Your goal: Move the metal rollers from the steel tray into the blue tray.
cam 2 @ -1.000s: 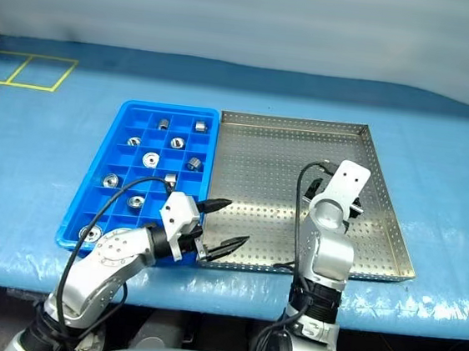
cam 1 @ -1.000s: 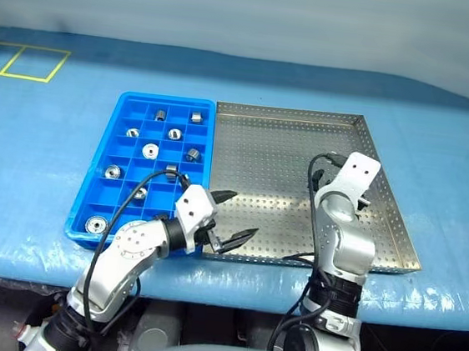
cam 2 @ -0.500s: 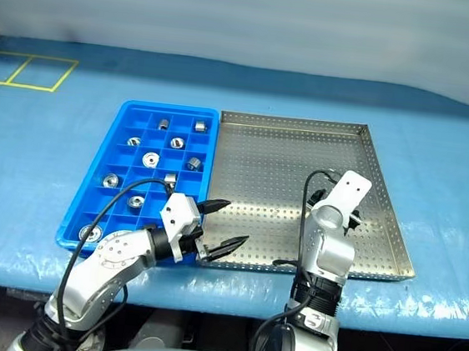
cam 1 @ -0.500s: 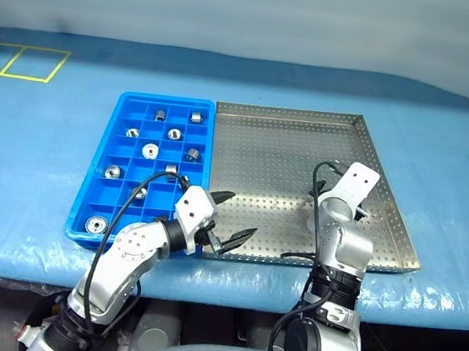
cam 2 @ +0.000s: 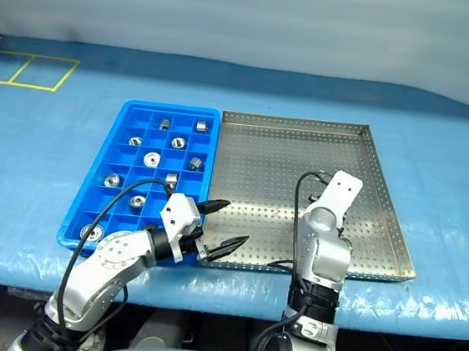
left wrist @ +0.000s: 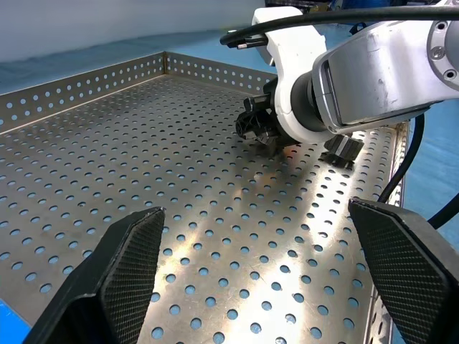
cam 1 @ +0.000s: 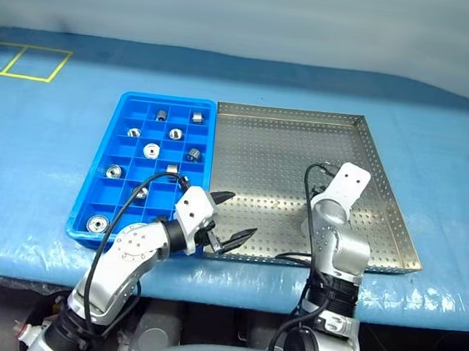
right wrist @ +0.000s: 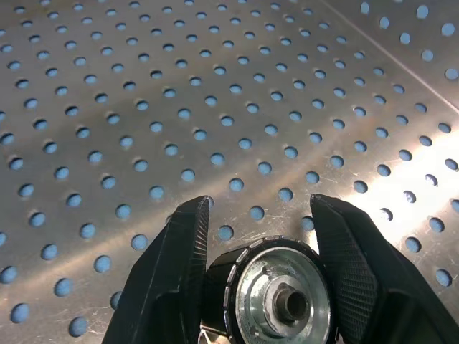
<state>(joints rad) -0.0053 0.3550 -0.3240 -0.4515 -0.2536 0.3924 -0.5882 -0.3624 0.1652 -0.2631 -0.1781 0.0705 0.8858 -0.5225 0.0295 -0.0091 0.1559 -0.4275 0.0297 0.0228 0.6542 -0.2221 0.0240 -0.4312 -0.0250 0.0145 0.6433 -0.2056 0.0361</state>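
My right gripper (right wrist: 259,209) is shut on one metal roller (right wrist: 278,295), a shiny cylinder with a hollow centre, held just above the perforated floor of the steel tray (cam 1: 288,148) in its near right part. The blue tray (cam 1: 106,155) lies against the steel tray's left side. Several metal rollers (cam 1: 150,151) sit in its square compartments. My left gripper (cam 1: 244,213) hangs open and holds nothing, over the steel tray's near left corner, beside the blue tray. From the left wrist view, the right wrist (left wrist: 323,86) stands low over the steel floor.
Both trays rest on a blue sheet (cam 1: 45,139) covering the table. Yellow tape lines (cam 1: 24,61) mark its far left corner. The steel tray has low raised rims (cam 1: 399,209) all round.
My right wrist has tipped a little lower toward the steel tray's floor. The left arm has stayed still.
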